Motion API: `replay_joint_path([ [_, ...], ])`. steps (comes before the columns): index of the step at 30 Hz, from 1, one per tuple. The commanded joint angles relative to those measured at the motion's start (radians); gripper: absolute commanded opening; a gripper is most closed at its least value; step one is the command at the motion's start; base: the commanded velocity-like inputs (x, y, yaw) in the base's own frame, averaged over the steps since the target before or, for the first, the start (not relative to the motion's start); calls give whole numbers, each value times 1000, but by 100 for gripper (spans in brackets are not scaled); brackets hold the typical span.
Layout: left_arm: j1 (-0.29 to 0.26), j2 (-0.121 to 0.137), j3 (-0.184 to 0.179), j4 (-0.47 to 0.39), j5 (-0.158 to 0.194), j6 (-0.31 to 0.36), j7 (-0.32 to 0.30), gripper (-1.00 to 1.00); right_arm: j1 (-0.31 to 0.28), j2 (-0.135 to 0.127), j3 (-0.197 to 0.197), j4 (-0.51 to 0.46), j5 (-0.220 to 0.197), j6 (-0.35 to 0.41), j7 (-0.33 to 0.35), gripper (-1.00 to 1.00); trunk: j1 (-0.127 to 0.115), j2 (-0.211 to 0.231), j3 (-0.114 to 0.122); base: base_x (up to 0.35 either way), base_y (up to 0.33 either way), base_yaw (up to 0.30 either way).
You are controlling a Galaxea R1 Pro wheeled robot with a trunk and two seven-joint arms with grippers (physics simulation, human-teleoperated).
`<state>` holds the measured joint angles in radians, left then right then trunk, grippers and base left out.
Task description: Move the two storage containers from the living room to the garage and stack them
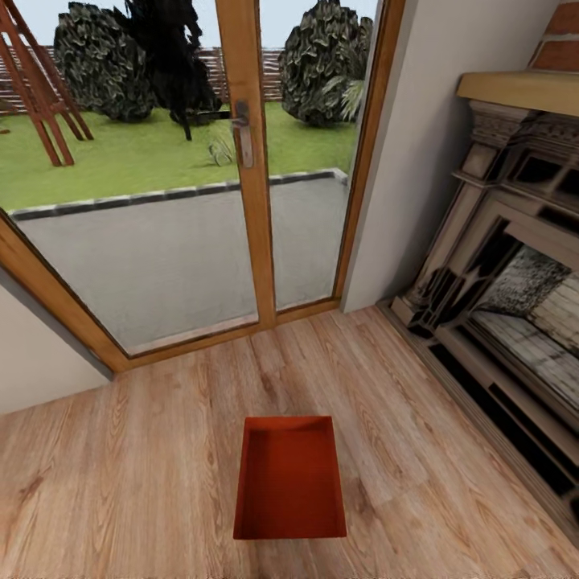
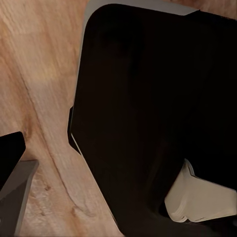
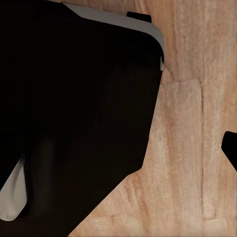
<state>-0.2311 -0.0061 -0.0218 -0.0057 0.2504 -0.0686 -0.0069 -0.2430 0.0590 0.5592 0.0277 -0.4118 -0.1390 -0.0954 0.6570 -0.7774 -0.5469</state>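
Head view: one red-orange storage container (image 1: 289,476) sits flat on the light wood-plank floor (image 1: 129,474) of the living room, open side up, interior bare. Its long axis runs away from the robot, toward the glass doors (image 1: 185,177).

Arms: both wrist cameras look down at the planks past a large black body with a pale grey edge (image 2: 148,118) (image 3: 74,108), probably the robot's own base or housing, so the arms look held low and close in. The left wrist view also catches a dark part with a grey piece at the frame edge (image 2: 12,177), likely part of the left gripper; cannot tell whether its fingers are apart or together. The right wrist view has a small dark sliver at the frame edge (image 3: 231,148); right gripper state also cannot be told. The container is nowhere near either tool in the wrist views.

Edges and room:
- Container rim is free on all four sides, planks all round.
- Wood door frame (image 1: 245,161) with handle (image 1: 242,133) stands beyond the container's far end, a clear strip of floor between.
- Fireplace surround (image 1: 498,265) runs along the robot's right side, well apart from the container.
- White wall (image 1: 40,362) on the robot's left, open planks before it.
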Motion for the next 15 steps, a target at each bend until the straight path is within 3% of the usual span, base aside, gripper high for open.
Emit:
replay_joint_path([
  [1, -1, 0, -3, 1, 7, -3, -1, 100, -1, 1, 8, 3, -9, -5, -1, 100, 0, -1, -2, 0, 0, 0],
  [15, -1, 0, -3, 1, 7, -3, -1, 100, -1, 1, 8, 3, -9, -5, -1, 100, 0, -1, -25, 0, 0, 0],
])
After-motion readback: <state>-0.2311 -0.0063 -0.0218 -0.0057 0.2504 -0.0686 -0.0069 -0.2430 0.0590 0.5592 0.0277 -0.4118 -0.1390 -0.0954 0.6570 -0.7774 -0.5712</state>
